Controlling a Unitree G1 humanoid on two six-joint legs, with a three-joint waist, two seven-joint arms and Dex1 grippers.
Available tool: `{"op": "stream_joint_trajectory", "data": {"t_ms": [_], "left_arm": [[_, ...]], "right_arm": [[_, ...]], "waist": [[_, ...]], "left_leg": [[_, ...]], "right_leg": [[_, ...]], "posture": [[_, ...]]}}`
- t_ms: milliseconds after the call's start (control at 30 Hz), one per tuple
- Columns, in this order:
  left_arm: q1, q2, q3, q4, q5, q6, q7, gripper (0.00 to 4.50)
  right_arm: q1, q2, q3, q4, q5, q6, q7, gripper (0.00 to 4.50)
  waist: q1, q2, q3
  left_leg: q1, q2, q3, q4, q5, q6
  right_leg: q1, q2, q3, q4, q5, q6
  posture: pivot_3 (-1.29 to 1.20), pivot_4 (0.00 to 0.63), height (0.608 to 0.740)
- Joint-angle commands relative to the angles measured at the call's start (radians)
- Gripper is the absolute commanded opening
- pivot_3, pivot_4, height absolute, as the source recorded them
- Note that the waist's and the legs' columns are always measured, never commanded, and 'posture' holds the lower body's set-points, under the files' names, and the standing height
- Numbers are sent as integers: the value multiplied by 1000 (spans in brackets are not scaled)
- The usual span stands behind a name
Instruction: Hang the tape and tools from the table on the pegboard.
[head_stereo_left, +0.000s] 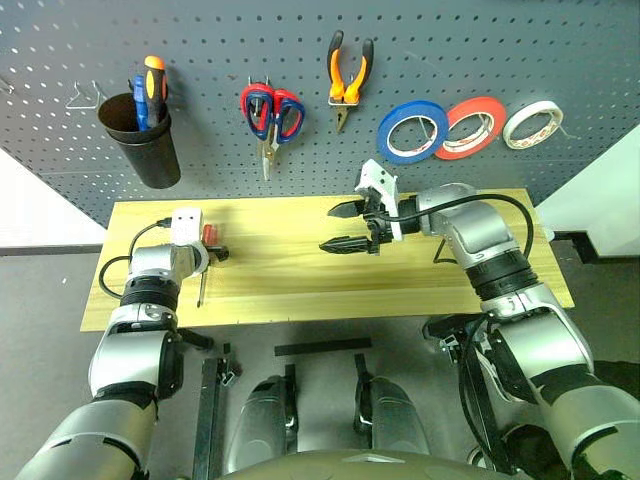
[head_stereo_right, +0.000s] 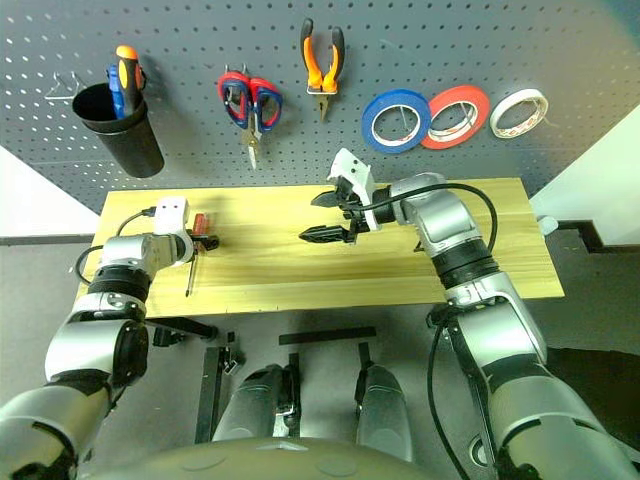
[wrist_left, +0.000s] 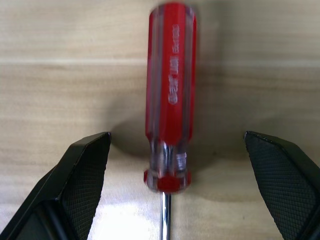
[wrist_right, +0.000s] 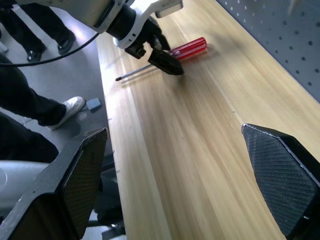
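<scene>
Down on the worktop (head_stereo_left: 300, 290), the red-handled screwdriver (wrist_left: 170, 100) lies flat between the left gripper's (head_stereo_left: 212, 256) wide-open jaws, untouched. The right gripper (head_stereo_left: 345, 227) hovers over the worktop's middle, jaws wide apart and empty. On the pegboard (head_stereo_left: 420, 40) hang the blue tape (head_stereo_left: 411, 131), pliers (head_stereo_left: 349, 75) and scissors (head_stereo_left: 271, 115).

The left arm reaches forward and down with its black two-fingered left gripper (wrist_left: 175, 190) spread wide, while the bent right arm holds its black two-fingered right gripper (head_stereo_left: 346, 226) raised, pointing toward the robot's left, fingers (wrist_right: 82, 180) wide apart and empty.
</scene>
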Motion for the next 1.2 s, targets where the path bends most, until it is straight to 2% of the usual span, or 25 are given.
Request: {"op": "stream_joint_trajectory", "data": {"t_ms": [33,267,300,367,700,833,900,1067,1200], "left_arm": [[-2,1,5,1,6,-10,-5,4475],[0,-6,12,5,1,-8,7,4475],[1,-6,13,6,2,-11,9,4301],[5,-6,17,3,5,-17,29,3914],[33,1,21,-53,1,-29,1,853],[81,7,26,-129,-9,-59,-35,839],[126,13,24,-225,-22,-60,-74,839],[318,54,9,-575,-36,-193,-205,839],[488,59,67,-816,-100,-310,-278,839]], "right_arm": [[-37,20,-27,2,0,-42,1,4500],[-41,47,-22,31,-29,-80,-5,4500],[-41,48,-22,33,-31,-82,-4,4500],[-39,48,-25,31,-31,-84,2,4500],[-52,54,-54,59,-20,-101,28,4500],[-54,64,-67,74,-24,-143,26,4500],[-46,55,-84,40,-5,-140,41,4500],[-24,27,-175,-81,103,-66,63,4500],[30,-11,-251,-246,225,65,65,4500]], "waist": [[-1,1,3],[-3,3,10],[-4,3,11],[-4,3,12],[-4,3,12],[-5,3,12],[-5,3,12],[-3,1,11],[5,0,7]], "left_leg": [[0,0,0,0,0,0],[0,0,0,0,0,0],[0,0,0,0,0,0],[0,0,0,0,0,0],[0,0,1,0,0,0],[0,0,1,-1,0,0],[0,0,1,-1,0,0],[-7,0,1,0,0,-1],[-11,1,0,0,0,-1]], "right_leg": [[0,0,0,0,0,0],[0,0,0,0,0,0],[0,0,0,0,0,0],[0,0,0,0,0,0],[-1,0,0,0,0,0],[-1,0,0,0,0,0],[-1,0,0,0,0,0],[-7,0,0,0,0,0],[-9,0,-1,-1,0,0]], "posture": [[7,336,740],[13,335,740],[13,335,740],[14,333,740],[25,313,740],[40,281,740],[43,269,740],[55,221,740],[61,189,740]]}}
